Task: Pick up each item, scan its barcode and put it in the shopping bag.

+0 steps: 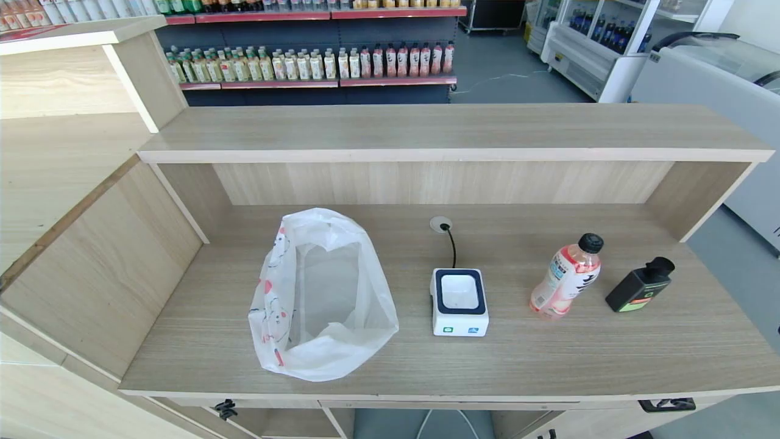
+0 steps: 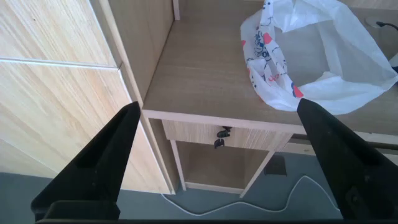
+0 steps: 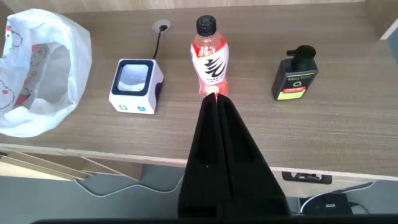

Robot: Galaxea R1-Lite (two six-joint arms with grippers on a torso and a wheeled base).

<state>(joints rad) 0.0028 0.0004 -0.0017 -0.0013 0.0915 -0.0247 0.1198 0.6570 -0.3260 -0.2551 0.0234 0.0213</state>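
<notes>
Pale wood-grain counter [image 1: 548, 360], boxed in by a back panel and side walls of the same wood, capped by a raised ledge [image 1: 451, 131]. Left of centre on it, the white shopping bag [image 1: 323, 299], printed with small red figures, mouth gaping upward. Just right of the bag and apart from it, a white-and-navy scanner [image 1: 459, 302], window facing up, with a black cable [image 1: 451, 247] running back to a round port [image 1: 440, 224] in the top. Farther right, a pink drink bottle [image 1: 567, 277] with a black cap. Stands upright. Beside it, not touching, a black pump bottle [image 1: 640, 286] with a green and red label, also upright. Under the front edge, a drawer with a dark key [image 2: 221, 137] in its lock, and a pale cord [image 2: 249, 202] looping over grey floor.

Left gripper [image 2: 219, 106] out in front of the counter's left front corner, jaws spread wide and empty. Right gripper [image 3: 215, 102] out in front of the counter, jaws pressed together, empty. Points toward the pink drink bottle, tip overlapping its base in the wrist view; probably short of touching, though depth is hard to judge.

Beyond the ledge, shop shelves [image 1: 317, 64] with red edges and rows of bottled drinks, then a glass-door cooler [image 1: 609, 42] and a chest freezer [image 1: 713, 67] at the right.
</notes>
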